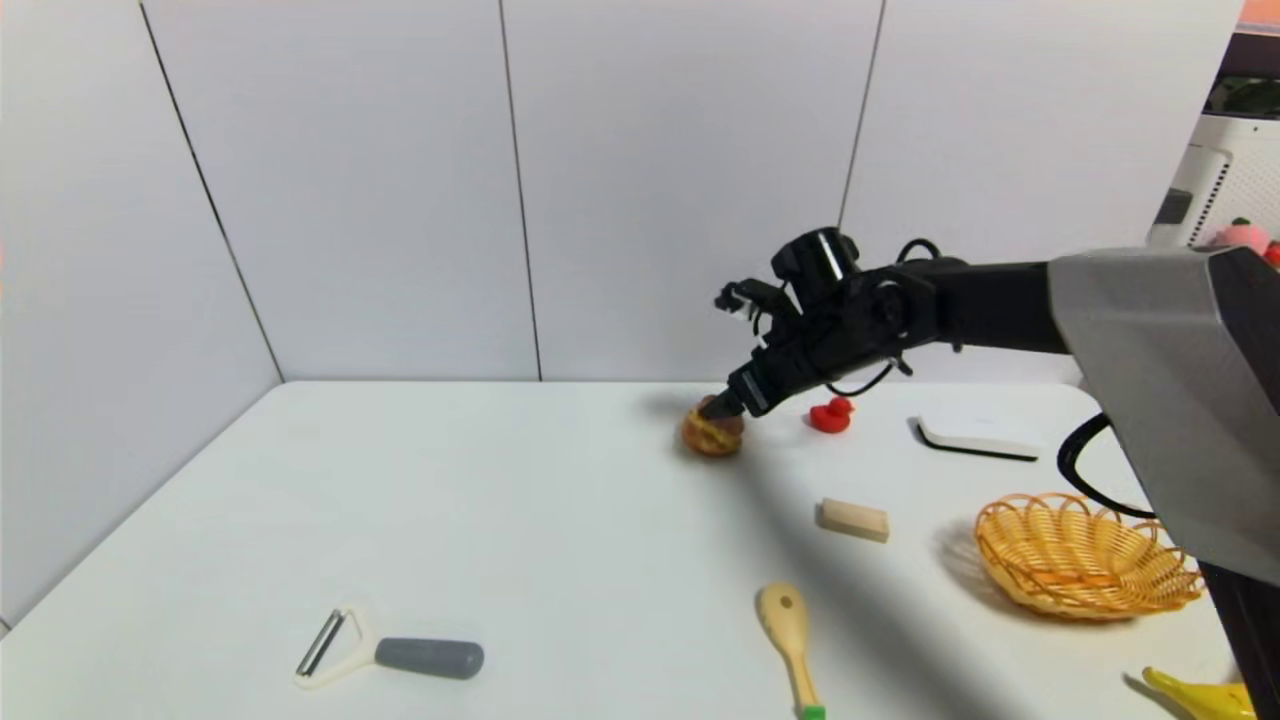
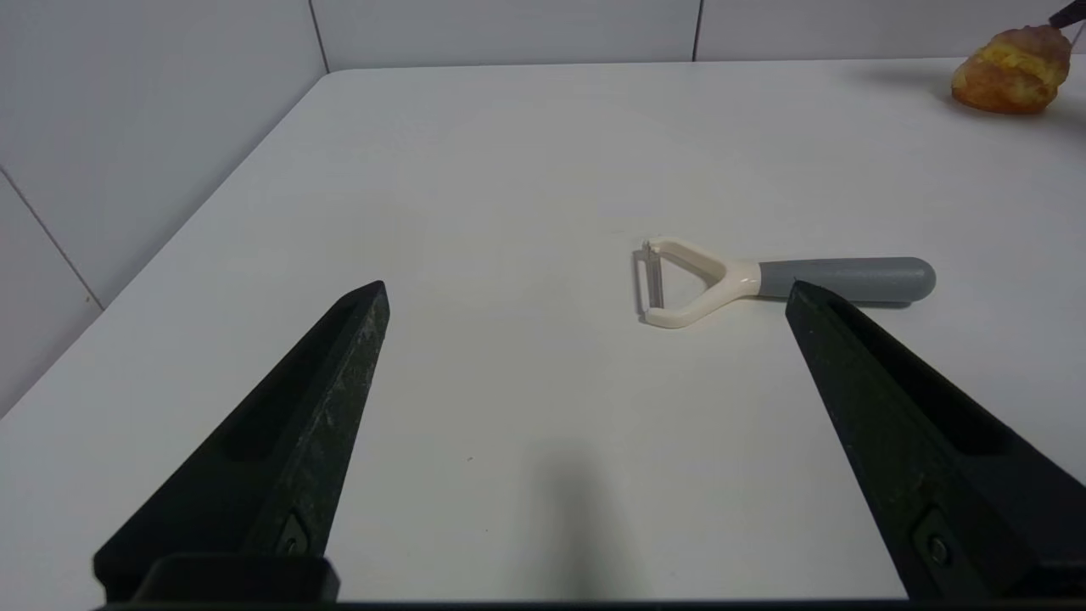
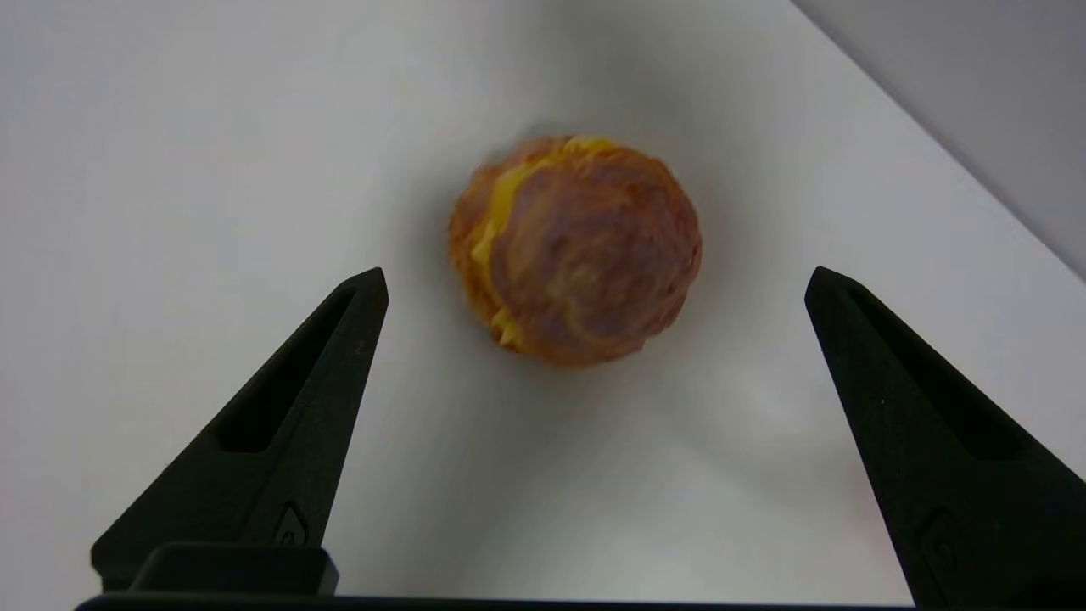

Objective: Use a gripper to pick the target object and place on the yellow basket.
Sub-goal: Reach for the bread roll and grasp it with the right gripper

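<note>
The target object, a golden-brown bun [image 1: 712, 434] with yellow filling, sits on the white table toward the back. My right gripper [image 1: 716, 407] hovers just above it, pointing down. In the right wrist view the bun [image 3: 577, 251] lies just ahead of the gap of the right gripper [image 3: 596, 285], which is open with nothing between its fingers. The yellow basket [image 1: 1085, 556] stands empty at the right. My left gripper [image 2: 587, 290] is open over bare table near the front left, and the bun [image 2: 1010, 70] shows far off in that view.
A red duck [image 1: 831, 414] and a white flat box [image 1: 978, 437] lie behind the basket. A tan wooden block [image 1: 854, 520], a wooden spoon [image 1: 789, 638], a banana [image 1: 1200, 694] and a grey-handled peeler [image 1: 390, 653] [image 2: 764, 280] lie nearer the front. Grey walls close the back and left.
</note>
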Available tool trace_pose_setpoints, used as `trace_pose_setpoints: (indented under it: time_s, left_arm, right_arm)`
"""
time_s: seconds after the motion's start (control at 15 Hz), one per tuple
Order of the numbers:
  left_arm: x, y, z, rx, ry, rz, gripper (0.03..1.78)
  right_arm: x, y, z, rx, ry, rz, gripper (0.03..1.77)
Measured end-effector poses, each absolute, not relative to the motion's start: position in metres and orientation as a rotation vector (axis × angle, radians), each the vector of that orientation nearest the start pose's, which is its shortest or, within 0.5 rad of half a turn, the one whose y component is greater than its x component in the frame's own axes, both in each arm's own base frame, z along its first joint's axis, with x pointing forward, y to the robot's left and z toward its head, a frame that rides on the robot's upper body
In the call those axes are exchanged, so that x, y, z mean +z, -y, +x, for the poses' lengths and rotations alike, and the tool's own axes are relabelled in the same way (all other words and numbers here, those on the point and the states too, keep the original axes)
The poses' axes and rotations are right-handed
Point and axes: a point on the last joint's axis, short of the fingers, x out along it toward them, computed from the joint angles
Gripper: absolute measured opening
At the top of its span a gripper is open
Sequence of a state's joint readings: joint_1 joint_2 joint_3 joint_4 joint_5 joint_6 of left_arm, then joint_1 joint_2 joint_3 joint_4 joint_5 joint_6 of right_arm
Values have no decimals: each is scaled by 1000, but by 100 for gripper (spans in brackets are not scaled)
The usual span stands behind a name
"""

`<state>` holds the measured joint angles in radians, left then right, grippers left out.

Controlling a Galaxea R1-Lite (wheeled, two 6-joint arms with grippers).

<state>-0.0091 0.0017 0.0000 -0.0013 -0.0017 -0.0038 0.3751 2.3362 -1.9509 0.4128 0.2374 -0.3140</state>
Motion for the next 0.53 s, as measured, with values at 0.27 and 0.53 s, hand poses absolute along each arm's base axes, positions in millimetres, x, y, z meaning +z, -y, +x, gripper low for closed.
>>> trace_pose_setpoints:
  time_s: [0.27, 0.53]
  left_arm:
    - [76, 0, -23, -10, 0, -4, 169]
    - [76, 0, -23, -11, 0, -4, 169]
  right_arm:
    - [124, -183, 442, 707, -741, -343, 170]
    - [114, -186, 443, 714, -763, -345, 170]
